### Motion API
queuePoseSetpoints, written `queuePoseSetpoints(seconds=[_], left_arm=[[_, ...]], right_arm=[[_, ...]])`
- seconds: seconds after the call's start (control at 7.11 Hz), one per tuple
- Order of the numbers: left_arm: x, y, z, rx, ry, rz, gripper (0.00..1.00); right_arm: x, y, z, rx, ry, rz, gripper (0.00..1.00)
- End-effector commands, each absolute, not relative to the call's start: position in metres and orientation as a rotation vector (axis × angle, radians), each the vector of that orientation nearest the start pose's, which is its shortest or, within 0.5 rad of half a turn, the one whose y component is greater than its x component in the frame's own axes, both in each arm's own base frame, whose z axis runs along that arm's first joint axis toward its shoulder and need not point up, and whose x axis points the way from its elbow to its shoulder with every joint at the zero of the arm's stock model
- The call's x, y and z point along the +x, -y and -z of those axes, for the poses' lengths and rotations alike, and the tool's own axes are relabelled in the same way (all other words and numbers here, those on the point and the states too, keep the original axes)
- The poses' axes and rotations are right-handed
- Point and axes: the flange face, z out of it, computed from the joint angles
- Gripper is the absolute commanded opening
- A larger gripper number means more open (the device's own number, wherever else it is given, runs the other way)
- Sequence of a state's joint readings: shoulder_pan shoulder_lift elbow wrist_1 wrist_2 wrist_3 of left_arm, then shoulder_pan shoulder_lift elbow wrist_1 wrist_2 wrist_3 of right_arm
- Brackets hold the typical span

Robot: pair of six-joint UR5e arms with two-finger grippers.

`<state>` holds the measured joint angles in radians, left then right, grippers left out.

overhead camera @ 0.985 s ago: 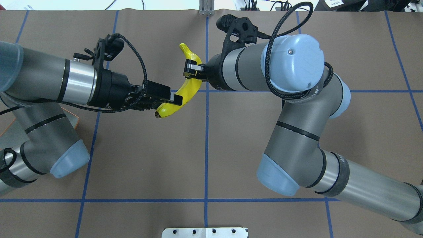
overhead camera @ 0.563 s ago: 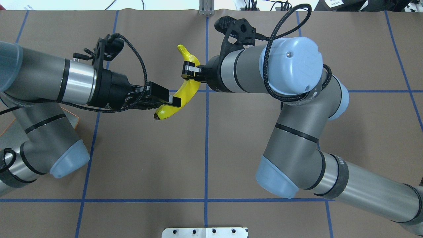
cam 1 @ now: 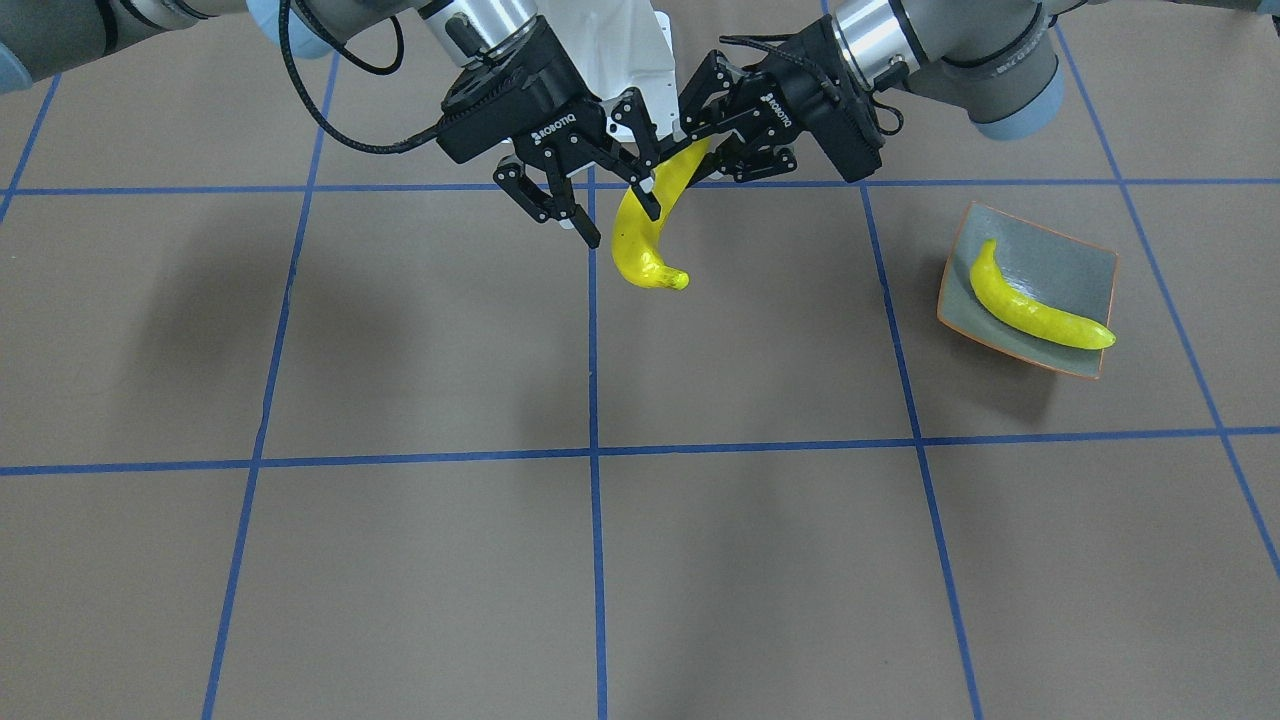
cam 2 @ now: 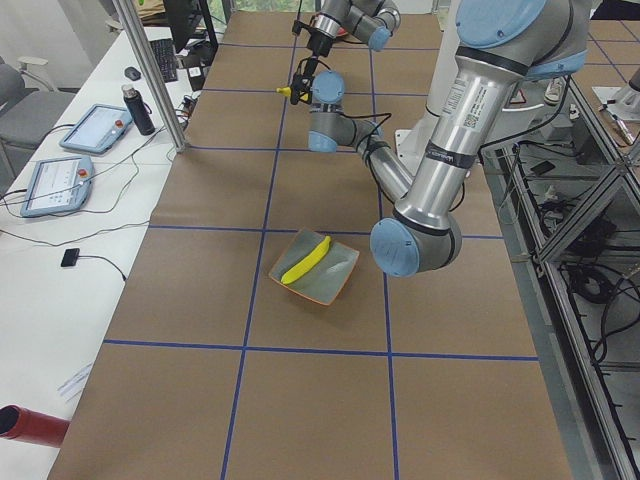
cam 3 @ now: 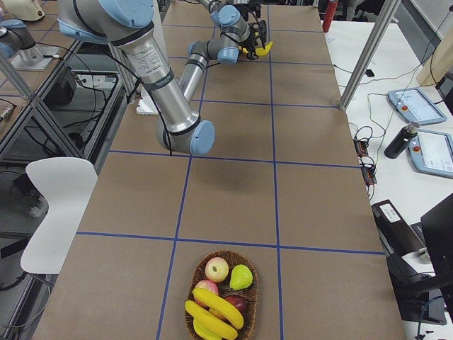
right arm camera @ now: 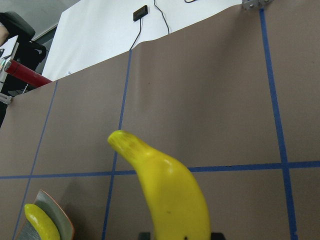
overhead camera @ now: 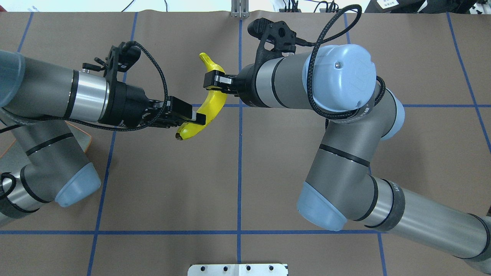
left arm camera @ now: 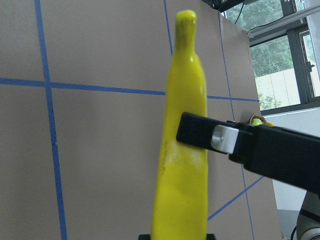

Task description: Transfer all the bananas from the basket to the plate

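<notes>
The left jaws were closed on 1 banana (overhead camera: 209, 107) raised off the tabletop (overhead camera: 153, 184) and the right jaws were opening to let go of it, seemingly a handover, since the plate (cam 1: 1075, 262) with another banana (cam 1: 1035, 312) lay on the left arm's side.

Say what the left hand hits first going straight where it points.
The banana, gripped in the left hand. Past that, the left wrist view shows mostly the table, so probably that; the right hand sits off to one side. Depth unclear.
</notes>
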<state>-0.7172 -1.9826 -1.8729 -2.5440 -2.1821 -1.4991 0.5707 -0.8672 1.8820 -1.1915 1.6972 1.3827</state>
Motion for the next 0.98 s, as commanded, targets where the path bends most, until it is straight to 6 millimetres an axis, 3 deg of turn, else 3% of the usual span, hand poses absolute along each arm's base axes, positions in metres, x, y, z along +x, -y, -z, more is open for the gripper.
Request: queuePoseSetpoints(seconds=[0.0,0.14,0.28,0.56,0.7,0.84], left_arm=[[0.349,0.412,-0.214,0.181,-1.612,0.003,0.0],[0.334,0.413,-0.246,0.172,-1.566,0.044,0.0],[0.3,0.415,-0.286,0.173,-1.509,0.115,0.0],[0.231,0.377,-0.383,0.095,-1.353,0.253,0.0],[0.201,0.368,-0.428,0.053,-1.27,0.355,0.0],[0.181,0.361,-0.456,-0.044,-1.223,0.527,0.0]], right_arm=[[-0.412,0.442,-0.081,0.436,1.325,-0.253,1.0],[-0.392,0.457,-0.111,0.413,1.284,-0.271,1.0],[-0.367,0.477,-0.148,0.395,1.227,-0.265,1.0],[-0.308,0.506,-0.24,0.383,1.082,-0.163,1.0],[-0.28,0.515,-0.275,0.377,1.033,-0.12,1.0],[-0.258,0.518,-0.301,0.377,1.0,-0.078,1.0]])
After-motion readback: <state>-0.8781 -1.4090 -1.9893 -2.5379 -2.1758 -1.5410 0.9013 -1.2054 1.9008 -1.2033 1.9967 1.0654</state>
